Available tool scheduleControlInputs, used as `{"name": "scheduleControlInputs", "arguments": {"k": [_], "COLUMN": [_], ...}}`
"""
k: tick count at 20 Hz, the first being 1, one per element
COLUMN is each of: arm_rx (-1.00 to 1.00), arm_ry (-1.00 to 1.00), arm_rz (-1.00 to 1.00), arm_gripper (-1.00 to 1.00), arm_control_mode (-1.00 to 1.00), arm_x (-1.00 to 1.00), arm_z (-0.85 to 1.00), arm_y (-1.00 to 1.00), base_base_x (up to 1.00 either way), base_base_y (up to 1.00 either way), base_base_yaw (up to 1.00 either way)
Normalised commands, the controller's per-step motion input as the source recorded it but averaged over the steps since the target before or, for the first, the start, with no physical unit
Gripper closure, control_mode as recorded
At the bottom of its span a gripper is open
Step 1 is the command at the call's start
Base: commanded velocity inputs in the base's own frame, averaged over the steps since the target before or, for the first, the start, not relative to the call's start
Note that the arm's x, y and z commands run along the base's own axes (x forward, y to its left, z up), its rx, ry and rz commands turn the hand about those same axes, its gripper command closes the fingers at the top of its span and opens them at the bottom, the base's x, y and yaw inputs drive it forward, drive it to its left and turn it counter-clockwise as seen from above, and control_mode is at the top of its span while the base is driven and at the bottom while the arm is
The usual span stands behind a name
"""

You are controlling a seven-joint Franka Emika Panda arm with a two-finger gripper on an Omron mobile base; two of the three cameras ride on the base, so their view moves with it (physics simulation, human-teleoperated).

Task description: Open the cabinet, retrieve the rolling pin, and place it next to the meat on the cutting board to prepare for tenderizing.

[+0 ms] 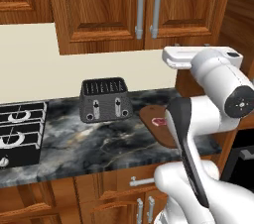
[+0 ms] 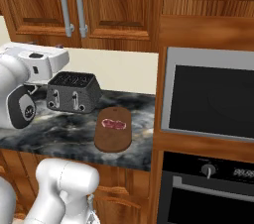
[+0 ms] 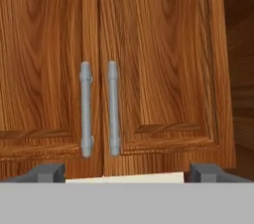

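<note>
The cabinet (image 3: 124, 69) is being faced from below: a reddish-brown, raised-panel wall unit of grained wood, both doors shut flush, so its contents are being hidden; the rolling pin is presumably inside and cannot be judged yet. The doors are likely to swing as stiff, fairly light panels on side hinges, so a pull outward near the free edge is being called for. Below it, a dark marbled counter (image 1: 109, 143) is being shared by a black ridged toaster (image 1: 105, 100) and the cutting board (image 2: 112, 130), an oval of dark wood with rounded ends lying flat just beside the toaster. On the board, toward its far end, the meat (image 2: 114, 124) is being shown as a small flat red-pink slab, soft and slippery by the look of it, with bare board left beside it. The two grey bar handles (image 3: 86, 110) are being seen as slim, smooth, rigid vertical rods, best clasped at mid-length. The gripper (image 3: 126, 173) is being held spread wide and empty, a little short of those handles.
</note>
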Motion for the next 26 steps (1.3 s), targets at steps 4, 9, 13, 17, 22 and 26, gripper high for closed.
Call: {"name": "scheduleControlInputs", "arguments": {"k": [4,9,13,17,22,26], "arm_rx": [0.01,0.0,0.01,0.02,0.01,0.0], "arm_ry": [-0.14,0.0,0.0,0.0,0.0,0.0], "arm_rz": [-0.07,0.0,0.0,0.01,0.03,0.03], "arm_gripper": [-1.0,-1.0,-1.0,-1.0,-1.0,-1.0], "arm_control_mode": [-1.0,-1.0,-1.0,-1.0,-1.0,-1.0], "arm_x": [-0.02,0.15,0.19,0.28,0.21,0.03], "arm_z": [0.37,0.0,0.0,0.0,0.0,0.0], "arm_y": [0.0,0.0,-0.04,-0.15,-0.19,-0.1], "base_base_x": [0.0,0.0,0.0,0.0,0.0,0.0], "base_base_y": [0.0,0.0,0.0,0.0,0.0,0.0], "base_base_yaw": [0.0,0.0,0.0,0.0,0.0,0.0]}}
